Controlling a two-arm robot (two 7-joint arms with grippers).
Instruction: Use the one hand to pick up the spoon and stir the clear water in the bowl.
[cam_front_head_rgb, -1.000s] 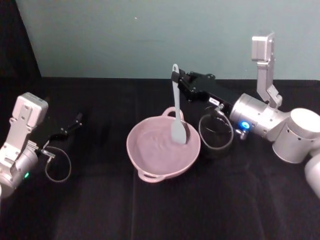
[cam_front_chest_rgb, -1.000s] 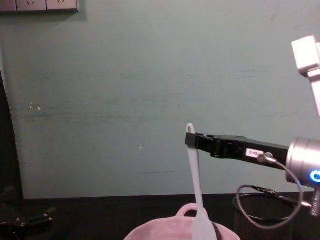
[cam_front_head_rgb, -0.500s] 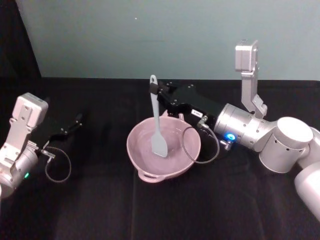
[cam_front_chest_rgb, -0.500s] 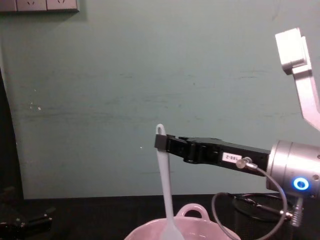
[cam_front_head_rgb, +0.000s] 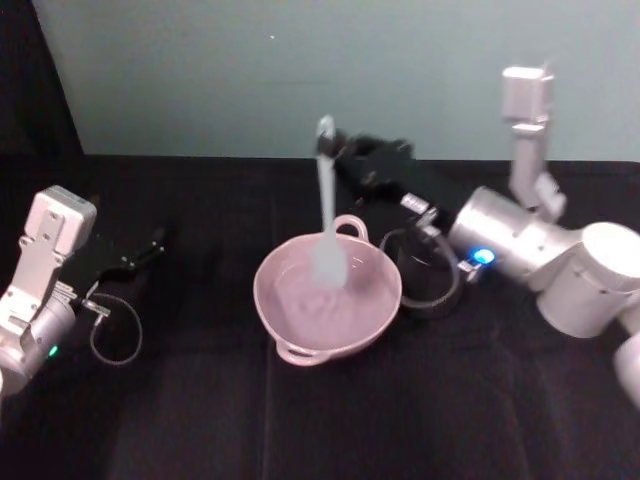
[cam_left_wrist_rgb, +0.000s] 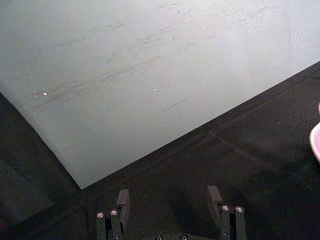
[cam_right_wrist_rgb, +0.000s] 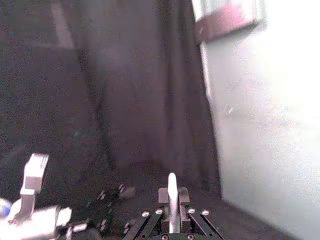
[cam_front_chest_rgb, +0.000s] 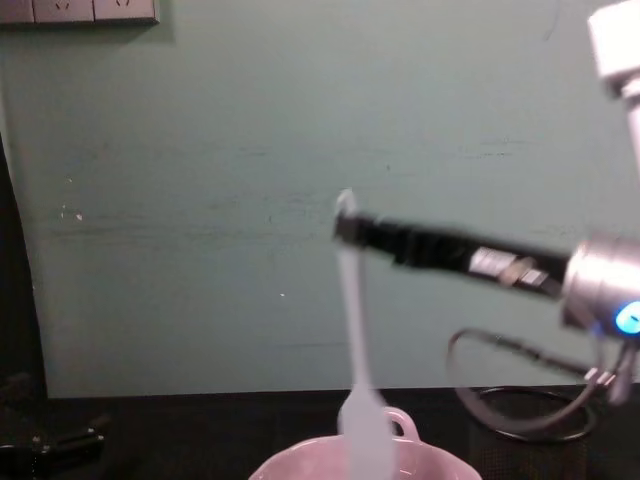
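Note:
My right gripper (cam_front_head_rgb: 335, 150) is shut on the top of the white spoon (cam_front_head_rgb: 325, 200), which hangs nearly upright over the pink bowl (cam_front_head_rgb: 268, 305). The spoon's blade sits low in the far half of the bowl, over the clear water (cam_front_head_rgb: 320, 305); I cannot tell whether it touches it. From the chest, the right gripper (cam_front_chest_rgb: 348, 228) holds the spoon (cam_front_chest_rgb: 353, 310) above the bowl (cam_front_chest_rgb: 300, 466). In the right wrist view the spoon handle (cam_right_wrist_rgb: 172, 197) stands clamped between the fingers. The left gripper (cam_front_head_rgb: 150, 245) rests open at the far left, also open in its wrist view (cam_left_wrist_rgb: 169, 200).
A black wire-mesh cup (cam_front_head_rgb: 432, 290) stands right of the bowl, under the right arm's grey cable; the cup (cam_front_chest_rgb: 535, 440) also shows from the chest. Black cloth covers the table. A teal wall closes off the back.
The right gripper has carried the spoon up and to the right, toward the bowl's far side; the blade has risen from the middle of the bowl. The left arm has stayed put.

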